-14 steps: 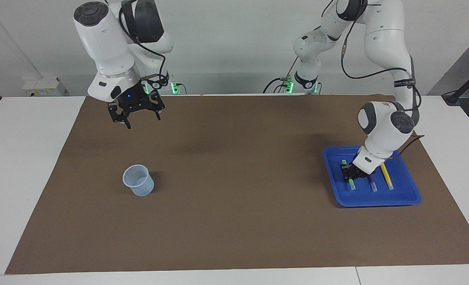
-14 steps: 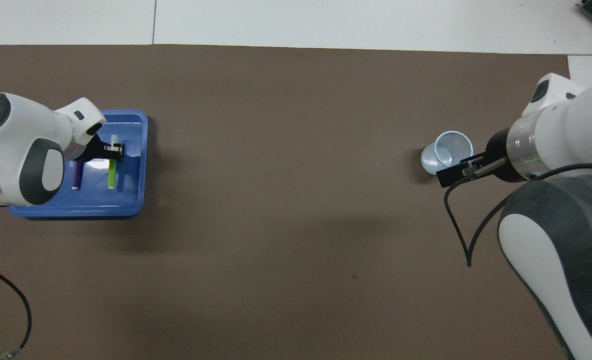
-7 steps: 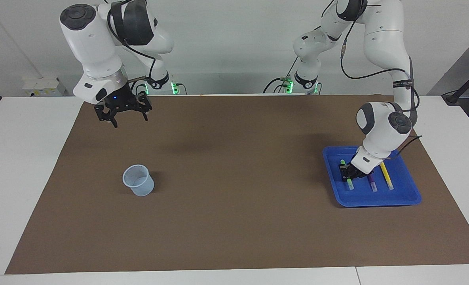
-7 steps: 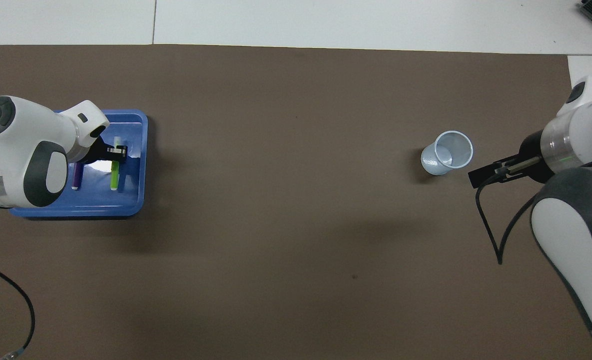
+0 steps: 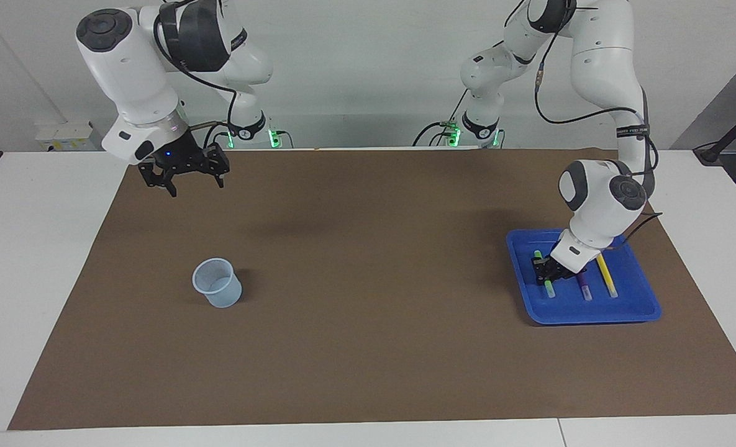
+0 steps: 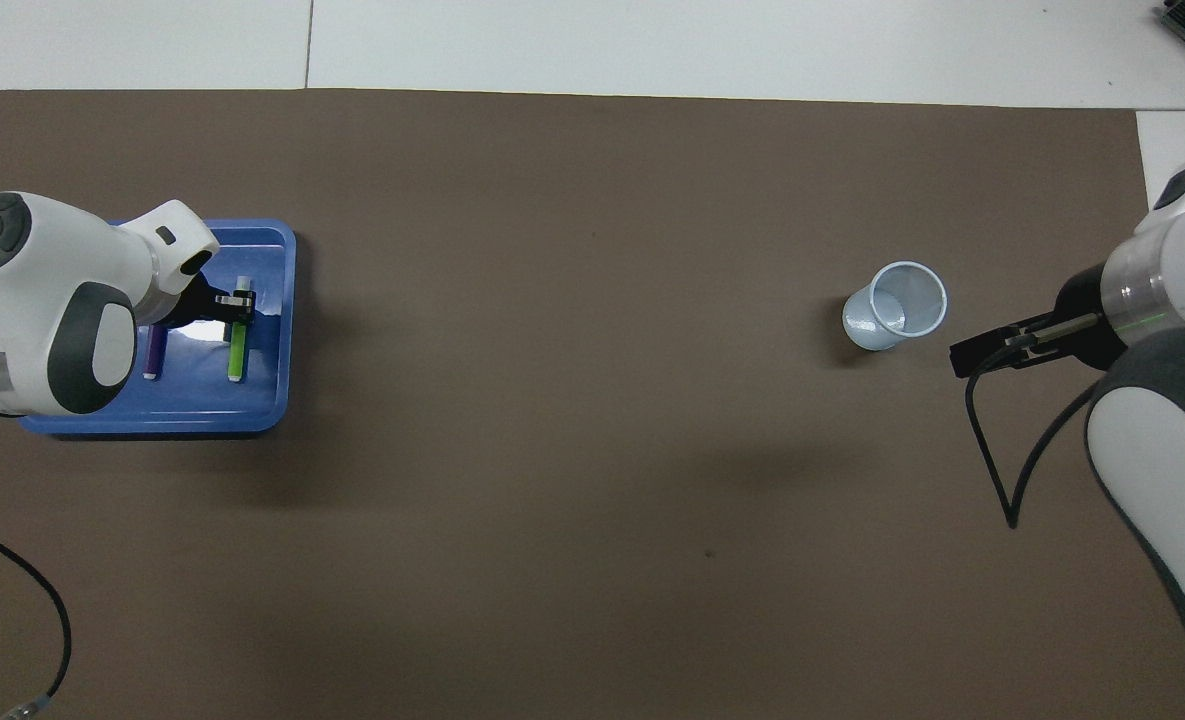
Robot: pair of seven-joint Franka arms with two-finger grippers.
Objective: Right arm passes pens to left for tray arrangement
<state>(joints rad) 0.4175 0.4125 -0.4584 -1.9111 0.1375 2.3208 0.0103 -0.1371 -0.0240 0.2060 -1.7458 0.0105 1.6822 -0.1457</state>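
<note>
The tabletop (image 5: 7, 261) carried a broad brown mat (image 5: 368, 323) under everything. The two arms came next in bulk. The right arm stood high at about ten o'clock in the facing view, waiting, its right pincer (image 5: 184, 176) raised over bare mat with its fingers spread wide and nothing between them; with no pen left to pass, it probably hung clear to keep out of the way. The left arm bent down steeply at about three o'clock in that view, so that its left pincer (image 5: 547, 268) sat low inside the blue tray (image 5: 591, 313).

That tray lay at the left arm's end of the mat, probably within easy reach for setting pens down. The translucent cup (image 5: 217, 283) stood upright and apparently empty at the right arm's end, well apart from the tray, near eight o'clock in the facing view.

All three pens lay in the tray in a parallel row, a spacing that suits a tidy arrangement. The green pen (image 5: 545, 277) lay under the left pincer; whether the fingers gripped it or had let go could not be told. The purple pen (image 5: 584, 288) lay beside it in the middle, and the yellow pen (image 5: 607, 277) beside that, both untouched. The arranging looked almost done.
</note>
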